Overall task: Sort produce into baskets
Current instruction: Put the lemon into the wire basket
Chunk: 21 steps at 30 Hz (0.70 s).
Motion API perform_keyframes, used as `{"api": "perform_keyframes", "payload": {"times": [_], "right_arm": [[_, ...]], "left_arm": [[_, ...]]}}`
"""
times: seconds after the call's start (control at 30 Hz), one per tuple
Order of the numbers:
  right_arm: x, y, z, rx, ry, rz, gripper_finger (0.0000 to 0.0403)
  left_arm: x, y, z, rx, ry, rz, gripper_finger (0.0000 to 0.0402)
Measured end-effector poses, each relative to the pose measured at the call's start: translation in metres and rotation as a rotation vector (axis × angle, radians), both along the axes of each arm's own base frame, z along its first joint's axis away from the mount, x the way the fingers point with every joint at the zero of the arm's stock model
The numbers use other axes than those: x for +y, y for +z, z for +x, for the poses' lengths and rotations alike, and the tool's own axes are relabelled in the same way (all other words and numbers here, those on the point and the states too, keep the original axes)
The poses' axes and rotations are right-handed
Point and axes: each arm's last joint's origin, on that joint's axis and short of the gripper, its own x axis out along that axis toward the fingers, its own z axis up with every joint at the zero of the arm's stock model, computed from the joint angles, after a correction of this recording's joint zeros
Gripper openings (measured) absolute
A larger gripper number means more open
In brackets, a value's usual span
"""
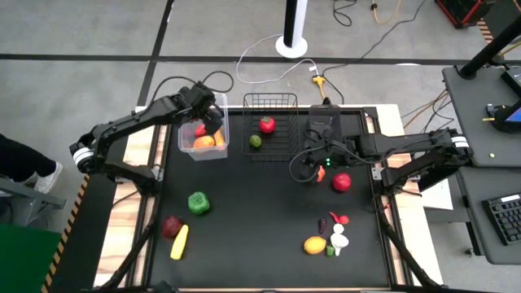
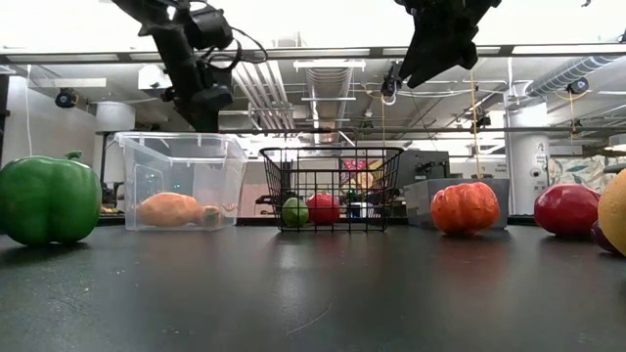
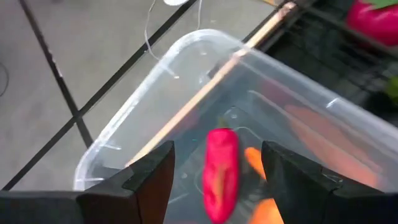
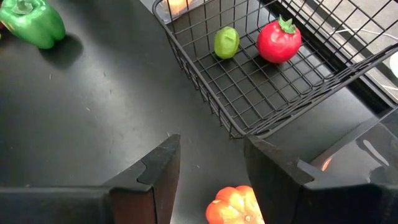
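My left gripper (image 3: 217, 149) (image 1: 213, 122) hangs open above the clear plastic tub (image 3: 124, 124) (image 1: 186, 146) at the far left. A red chili pepper (image 3: 221, 174) shows in the gap between its fingers, touching neither; beneath it orange produce (image 3: 323, 140) (image 2: 176, 210) lies on the tub's floor. The black wire basket (image 1: 281, 102) (image 4: 205, 74) holds a red tomato (image 4: 278, 40) and a green lime (image 4: 226, 42). My right gripper (image 4: 208, 168) (image 1: 305, 167) hovers open and empty above an orange ribbed tomato (image 4: 239, 205) (image 2: 465, 207), near the dark bin (image 1: 321, 130).
On the black table lie a green bell pepper (image 1: 198, 203), a dark red fruit (image 1: 171, 226), a yellow piece (image 1: 179, 242), a red fruit (image 1: 342, 181), a lemon (image 1: 315, 244) and small red and white pieces (image 1: 338, 232). The middle of the table is bare.
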Motion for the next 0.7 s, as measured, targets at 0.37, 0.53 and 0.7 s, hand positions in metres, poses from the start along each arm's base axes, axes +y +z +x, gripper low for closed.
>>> {"api": "perform_keyframes", "payload": {"times": [0.37, 0.53, 0.7], "right_arm": [[0.000, 0.000, 0.000, 0.000, 0.000, 0.000, 0.0169], [0.000, 0.000, 0.000, 0.000, 0.000, 0.000, 0.0169], [0.000, 0.000, 0.000, 0.000, 0.000, 0.000, 0.0169]], "left_arm": [[-0.088, 0.037, 0.008, -0.253, -0.186, -0.012, 0.0221], [-0.126, 0.043, 0.010, -0.341, -0.282, -0.068, 0.0221], [-0.163, 0.041, 0.017, -0.371, -0.368, -0.123, 0.0221]]}}
